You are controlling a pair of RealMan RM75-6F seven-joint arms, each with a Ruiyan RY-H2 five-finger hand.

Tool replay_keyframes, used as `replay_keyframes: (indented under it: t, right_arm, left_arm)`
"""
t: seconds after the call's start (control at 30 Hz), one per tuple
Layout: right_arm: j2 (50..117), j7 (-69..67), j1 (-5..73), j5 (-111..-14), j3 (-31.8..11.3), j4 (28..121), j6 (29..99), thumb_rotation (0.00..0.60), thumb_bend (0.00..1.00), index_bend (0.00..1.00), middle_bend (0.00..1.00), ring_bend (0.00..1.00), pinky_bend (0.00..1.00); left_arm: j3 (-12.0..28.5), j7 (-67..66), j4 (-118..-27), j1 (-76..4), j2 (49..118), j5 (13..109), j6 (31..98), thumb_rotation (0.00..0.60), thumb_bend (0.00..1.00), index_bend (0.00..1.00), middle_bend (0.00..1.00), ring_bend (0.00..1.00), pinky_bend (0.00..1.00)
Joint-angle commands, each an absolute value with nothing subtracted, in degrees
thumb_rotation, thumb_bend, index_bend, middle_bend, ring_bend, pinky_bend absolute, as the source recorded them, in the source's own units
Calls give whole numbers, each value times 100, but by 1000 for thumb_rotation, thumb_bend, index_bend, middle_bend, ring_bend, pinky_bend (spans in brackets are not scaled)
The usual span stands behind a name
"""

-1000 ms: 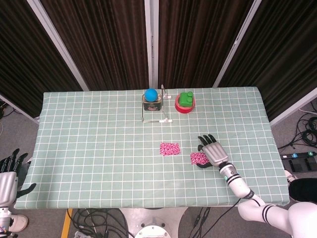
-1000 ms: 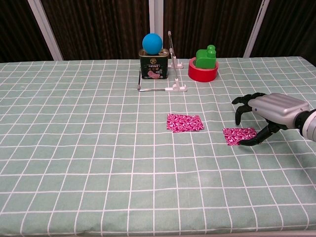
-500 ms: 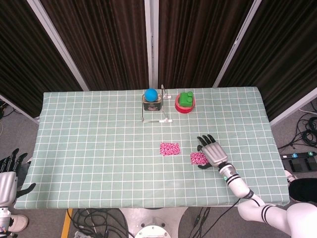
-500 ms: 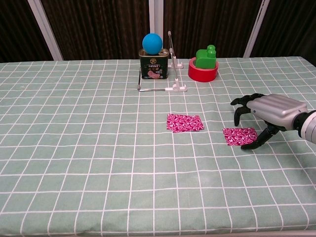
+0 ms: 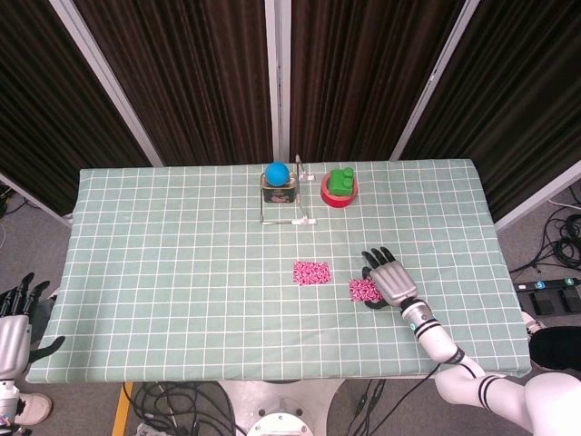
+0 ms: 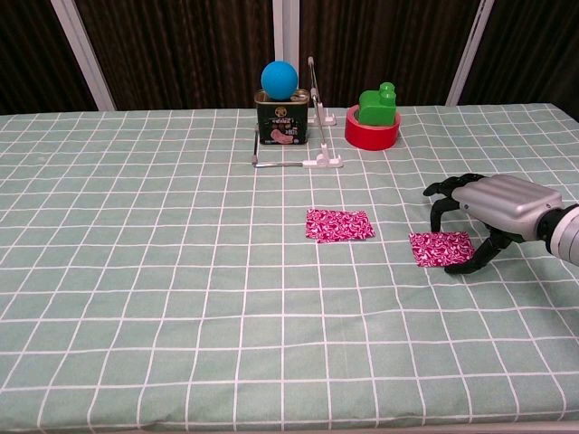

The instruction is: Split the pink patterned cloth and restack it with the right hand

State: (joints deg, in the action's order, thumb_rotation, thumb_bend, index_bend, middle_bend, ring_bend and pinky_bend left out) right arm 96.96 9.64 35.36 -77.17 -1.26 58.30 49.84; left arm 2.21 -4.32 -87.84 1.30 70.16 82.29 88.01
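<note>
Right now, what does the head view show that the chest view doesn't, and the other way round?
Only the head view shows the left hand, hanging off the table's near left corner, plus floor and cables around the table. Only the chest view clearly shows the label side of the tin under the blue ball. Both show two pink patterned cloth pieces lying apart, and the right hand over the right piece.

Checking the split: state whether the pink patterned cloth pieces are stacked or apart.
Apart: one pink patterned cloth piece lies alone; the other lies beside the right hand.
</note>
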Motion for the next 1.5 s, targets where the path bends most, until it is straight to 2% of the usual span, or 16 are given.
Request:
replay_keyframes:
  t: [0.03, 0.3, 0.6, 0.8, 1.07, 1.5]
  right_arm:
    - [9704, 976, 3517, -7722, -144, 5830, 5012, 507, 100, 414, 75, 0, 0]
    - [9642, 962, 3510, -7736, -253, 5937, 5100, 523, 99, 419, 77, 0, 0]
    - [9526, 1055, 3785, -7554, -634, 6582, 4966, 518, 100, 403, 75, 0, 0]
    - [9995, 1617, 4177, -6961, -1003, 6572, 4585, 512, 101, 385, 69, 0, 0]
    - [10649, 2189, 4664, -6162, -1311, 6021, 4157, 516, 101, 363, 55, 0, 0]
    - [10941, 2367, 4902, -5734, -1361, 5682, 4046, 507, 102, 340, 50, 0, 0]
  left_arm:
    - [217, -423, -8777, 133, 7020, 8234, 8805, 600, 60, 185, 131, 133, 151]
    - [207, -392, -8751, 156, 7017, 8240, 8831, 600, 60, 185, 131, 133, 151]
    - [207, -363, -8739, 142, 7027, 8258, 8813, 600, 61, 185, 131, 133, 151]
    - [212, -335, -8719, 130, 7032, 8279, 8817, 600, 60, 185, 131, 133, 151]
    - [204, -285, -8682, 145, 7040, 8231, 8783, 600, 61, 185, 131, 133, 151]
    - [200, -239, -8598, 123, 7069, 8235, 8733, 600, 60, 185, 131, 133, 151]
